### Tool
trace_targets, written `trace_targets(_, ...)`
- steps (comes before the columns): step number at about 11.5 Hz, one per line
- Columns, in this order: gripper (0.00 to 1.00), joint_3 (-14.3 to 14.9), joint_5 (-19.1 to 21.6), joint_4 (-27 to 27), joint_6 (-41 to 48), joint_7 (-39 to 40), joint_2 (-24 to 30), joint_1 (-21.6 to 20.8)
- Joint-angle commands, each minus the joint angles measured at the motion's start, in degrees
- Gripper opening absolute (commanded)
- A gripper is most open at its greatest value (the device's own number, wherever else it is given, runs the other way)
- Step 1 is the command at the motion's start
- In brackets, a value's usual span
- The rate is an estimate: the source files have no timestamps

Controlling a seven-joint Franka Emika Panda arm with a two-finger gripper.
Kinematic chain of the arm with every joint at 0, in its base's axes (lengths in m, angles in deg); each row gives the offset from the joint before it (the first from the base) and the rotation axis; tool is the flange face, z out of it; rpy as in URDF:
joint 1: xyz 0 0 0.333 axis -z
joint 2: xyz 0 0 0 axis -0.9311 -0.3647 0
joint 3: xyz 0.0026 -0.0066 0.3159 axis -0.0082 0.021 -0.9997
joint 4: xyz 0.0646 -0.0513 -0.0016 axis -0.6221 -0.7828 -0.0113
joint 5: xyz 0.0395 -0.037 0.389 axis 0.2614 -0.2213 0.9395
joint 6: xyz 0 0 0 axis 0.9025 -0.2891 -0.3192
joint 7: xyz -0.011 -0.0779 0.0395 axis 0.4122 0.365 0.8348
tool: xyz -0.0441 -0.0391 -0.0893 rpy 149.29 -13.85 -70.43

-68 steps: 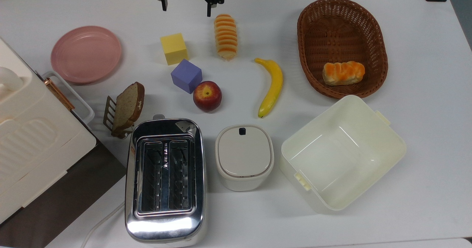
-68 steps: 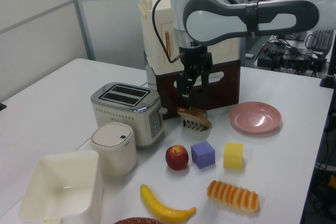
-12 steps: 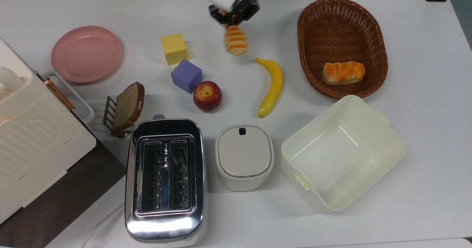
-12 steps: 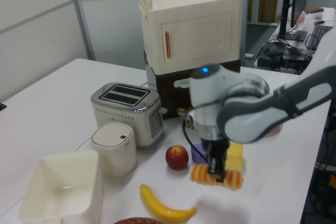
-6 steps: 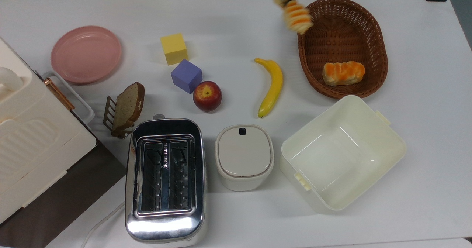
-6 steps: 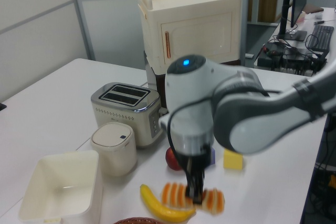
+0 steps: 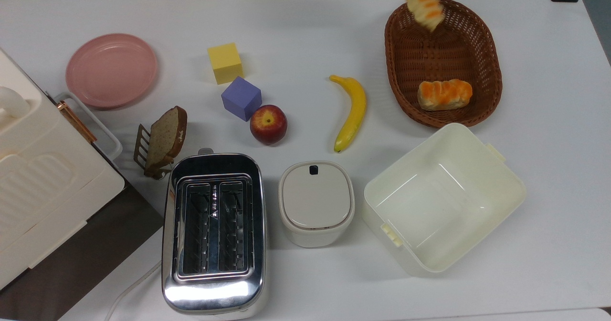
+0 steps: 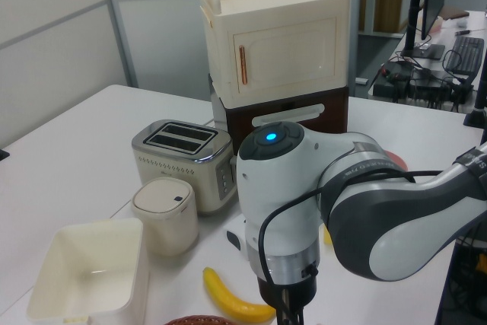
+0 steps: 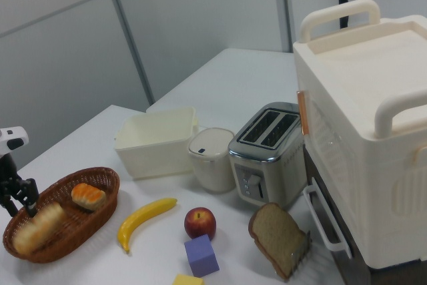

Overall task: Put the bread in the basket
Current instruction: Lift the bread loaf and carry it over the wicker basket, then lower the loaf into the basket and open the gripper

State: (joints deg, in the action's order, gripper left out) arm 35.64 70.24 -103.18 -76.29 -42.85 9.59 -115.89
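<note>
Currently: pincer (image 9: 19, 199) open, the bread (image 9: 35, 227) just released and dropping. Directly beneath it, the basket (image 9: 100, 213); bun (image 9: 88, 195) lies inside, just beyond.

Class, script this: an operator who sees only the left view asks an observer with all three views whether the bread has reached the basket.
Operator: The arm blocks my left view. Where is the bread?
Observer: In the top view, the bread is over the basket, at its end nearest the picture's top.
Operator: Is it held?
Observer: In the right view, the pincer is open and the bread is falling below it.
Operator: Anything inside the basket?
Observer: Yes, a shorter orange-topped bun lies at the other end.
</note>
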Motion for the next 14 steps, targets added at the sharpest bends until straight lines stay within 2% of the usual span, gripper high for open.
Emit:
trace_targets(1, 1.00, 0.8, 1.0, 2.2, -1.1, -1.8, -1.3, -0.8)
trace_targets(3, 1.00, 1.3, 0.9, 3.6, -0.2, -1.2, -1.3, 0.3)
trace_targets(4, 1.00, 1.4, 0.7, 4.6, 0.3, -0.7, -1.4, 3.0)
trace_targets(7, 1.00, 1.4, 0.0, 8.3, 2.2, 5.0, -1.4, 15.3)
trace_targets(10, 1.00, 1.4, -0.6, 14.6, 7.6, 8.7, -1.4, 30.6)
trace_targets(12, 1.00, 1.4, -1.8, 19.0, 12.4, 9.3, -1.5, 36.2)
trace_targets(14, 1.00, 1.4, -2.2, 23.4, 19.3, 13.8, -1.5, 40.7)
